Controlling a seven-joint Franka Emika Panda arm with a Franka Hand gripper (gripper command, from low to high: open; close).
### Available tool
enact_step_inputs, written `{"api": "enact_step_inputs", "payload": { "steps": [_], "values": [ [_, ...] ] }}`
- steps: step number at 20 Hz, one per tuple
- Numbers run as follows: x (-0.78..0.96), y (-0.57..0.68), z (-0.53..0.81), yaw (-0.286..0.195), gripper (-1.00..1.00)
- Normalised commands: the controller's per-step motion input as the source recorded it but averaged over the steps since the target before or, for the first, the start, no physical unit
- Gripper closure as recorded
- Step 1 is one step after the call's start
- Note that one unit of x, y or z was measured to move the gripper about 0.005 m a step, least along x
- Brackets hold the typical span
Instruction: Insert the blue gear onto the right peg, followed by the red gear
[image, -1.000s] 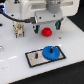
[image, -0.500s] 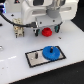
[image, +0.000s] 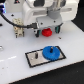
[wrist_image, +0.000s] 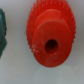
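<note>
The blue gear (image: 51, 52) lies flat on the right end of the black silver-rimmed plate (image: 35, 61); the right peg sticks up through its centre hole. The plate's other pin (image: 36, 55) stands bare. The red gear (image: 47, 32) lies on the white table behind the plate. It fills the wrist view (wrist_image: 50, 37), flat, with its centre hole facing up. My gripper (image: 48, 30) hangs right over the red gear with its fingers spread to either side of it. One fingertip shows at the left edge of the wrist view.
A white-and-black fixture (image: 19, 32) stands on the table at the exterior view's left, with a black cable passing in front of it. My gripper's dark green fingertip is next to the red gear in the wrist view.
My gripper has come down closer over the red gear. The blue gear and the plate have not moved.
</note>
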Motion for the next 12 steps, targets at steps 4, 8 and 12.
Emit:
{"api": "enact_step_inputs", "payload": {
  "steps": [4,8,12],
  "values": [
    [-0.13,0.03,0.00,0.000,1.00],
    [-0.12,0.03,0.00,0.000,1.00],
    [-0.04,0.06,0.09,0.000,1.00]
  ]
}}
